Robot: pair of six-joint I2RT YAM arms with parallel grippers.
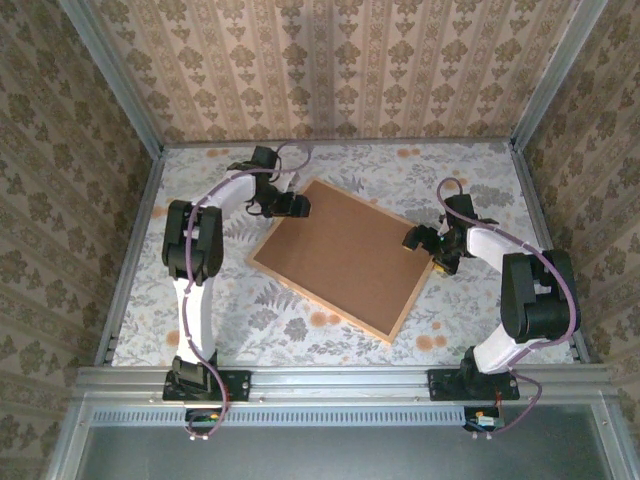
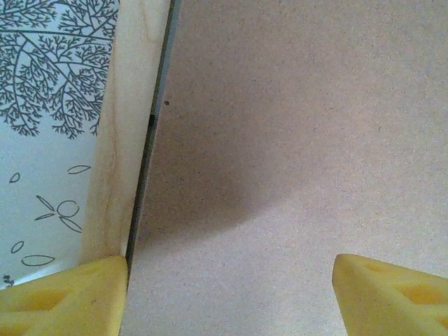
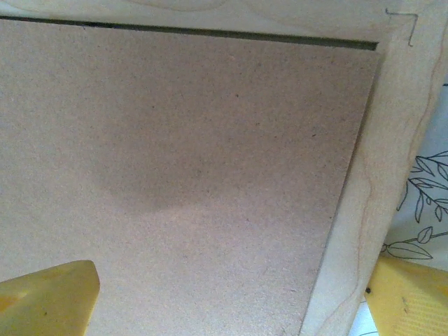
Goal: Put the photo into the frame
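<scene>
Frame (image 1: 345, 258), brown back up, lies between 2 grippers, long axis slanting far-left to near-right; left gripper (image 1: 294, 207) and right gripper (image 1: 416, 240) both spread wide over opposite ends, the right one nearer.

The frame (image 1: 345, 255) lies back up on the table (image 1: 300, 325), its front face hidden underneath. From above, the left gripper (image 1: 292, 206) and right gripper (image 1: 414, 238) are too small and dark to show their jaws. Each wrist view's bottom edge cuts off the yellow fingers (image 2: 63, 297), and the frame runs beyond both views
</scene>
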